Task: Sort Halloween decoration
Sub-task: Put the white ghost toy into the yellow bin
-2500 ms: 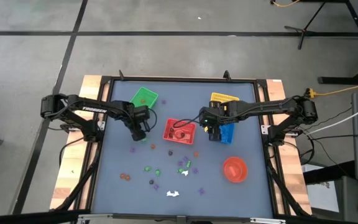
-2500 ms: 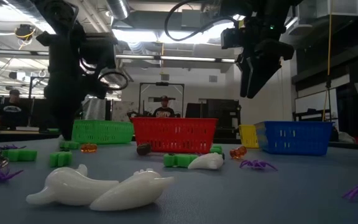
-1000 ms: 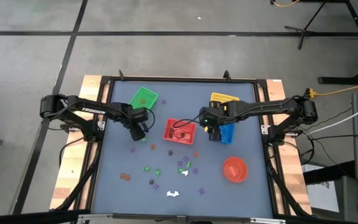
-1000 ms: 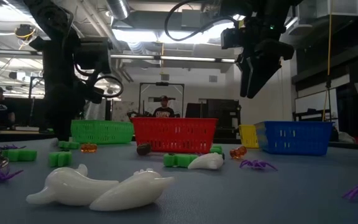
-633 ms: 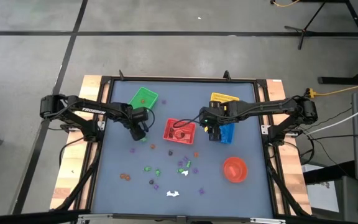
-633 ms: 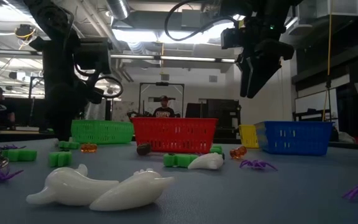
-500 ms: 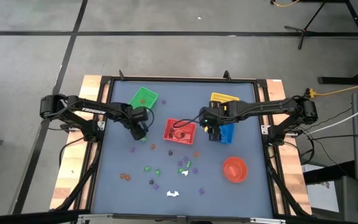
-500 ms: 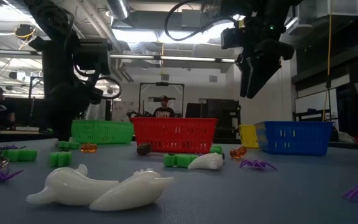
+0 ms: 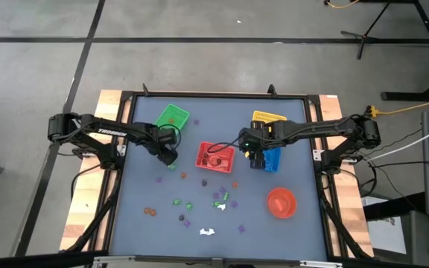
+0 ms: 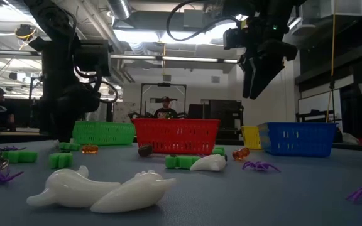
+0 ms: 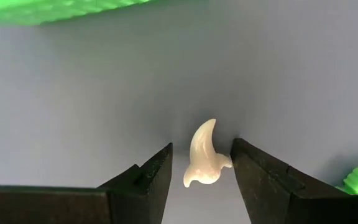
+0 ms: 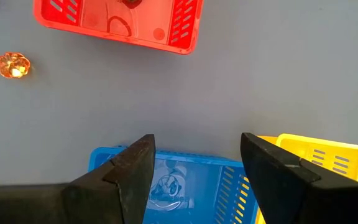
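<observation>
while left gripper (image 11: 201,165) straddles white ghost (image 11: 204,155) nr green basket (image 9: 173,117), jaws apart | prob light, stiff, slick – pinch mid-body | right gripper (image 12: 194,165) wide, empty over blue basket (image 12: 166,177)

2 dark arms (image 9: 118,136), white "TROSSEN" lettering

I work in a lab or workshop hall. Beyond my raised right gripper (image 10: 254,78) run bare ceiling ducts (image 10: 168,19) and strip lights (image 10: 121,9). Far behind my table (image 10: 281,188) a person (image 10: 164,110) sits among dark racks and frames. Below me, the floor (image 9: 199,45) is grey concrete crossed by dark lines, with stands and cables.
</observation>
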Action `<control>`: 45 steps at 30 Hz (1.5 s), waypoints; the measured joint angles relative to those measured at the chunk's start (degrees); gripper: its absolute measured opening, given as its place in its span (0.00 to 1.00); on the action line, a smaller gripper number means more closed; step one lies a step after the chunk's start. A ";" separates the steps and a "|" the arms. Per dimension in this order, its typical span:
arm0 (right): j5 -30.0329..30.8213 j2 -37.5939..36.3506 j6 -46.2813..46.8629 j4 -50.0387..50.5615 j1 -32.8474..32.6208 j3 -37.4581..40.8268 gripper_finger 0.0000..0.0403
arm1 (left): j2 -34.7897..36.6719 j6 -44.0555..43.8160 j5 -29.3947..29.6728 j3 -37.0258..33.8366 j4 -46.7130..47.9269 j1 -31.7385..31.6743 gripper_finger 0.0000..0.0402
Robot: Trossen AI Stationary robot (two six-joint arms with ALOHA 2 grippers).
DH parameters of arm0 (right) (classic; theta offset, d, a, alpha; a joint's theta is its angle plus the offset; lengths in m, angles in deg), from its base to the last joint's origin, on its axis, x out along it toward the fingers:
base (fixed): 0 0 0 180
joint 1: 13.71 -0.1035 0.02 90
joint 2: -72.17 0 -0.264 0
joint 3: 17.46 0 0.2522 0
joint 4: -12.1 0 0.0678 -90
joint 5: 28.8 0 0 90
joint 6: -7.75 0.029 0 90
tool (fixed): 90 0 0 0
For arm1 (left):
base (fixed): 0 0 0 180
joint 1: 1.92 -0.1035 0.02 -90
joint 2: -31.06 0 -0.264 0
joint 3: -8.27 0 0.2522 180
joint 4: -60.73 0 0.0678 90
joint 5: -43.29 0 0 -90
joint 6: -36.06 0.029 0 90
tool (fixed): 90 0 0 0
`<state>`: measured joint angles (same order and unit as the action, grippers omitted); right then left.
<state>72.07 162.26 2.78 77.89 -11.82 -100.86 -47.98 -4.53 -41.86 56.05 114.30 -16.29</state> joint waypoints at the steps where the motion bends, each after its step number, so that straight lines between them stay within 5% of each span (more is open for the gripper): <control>1: 0.00 0.00 0.00 0.00 -0.01 0.00 0.59 | 0.00 -1.15 -0.06 0.00 0.04 0.02 0.40; 15: 0.00 0.00 0.00 -0.01 -0.01 0.00 0.59 | -0.02 -13.25 -0.26 -0.04 0.18 0.02 0.33; 45: 0.00 0.00 0.00 0.00 0.00 0.00 0.59 | -0.02 -12.88 -0.07 -0.07 0.24 0.07 0.12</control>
<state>72.07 162.26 2.78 77.89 -11.82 -100.86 -48.00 -17.41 -41.93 55.99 114.54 -16.22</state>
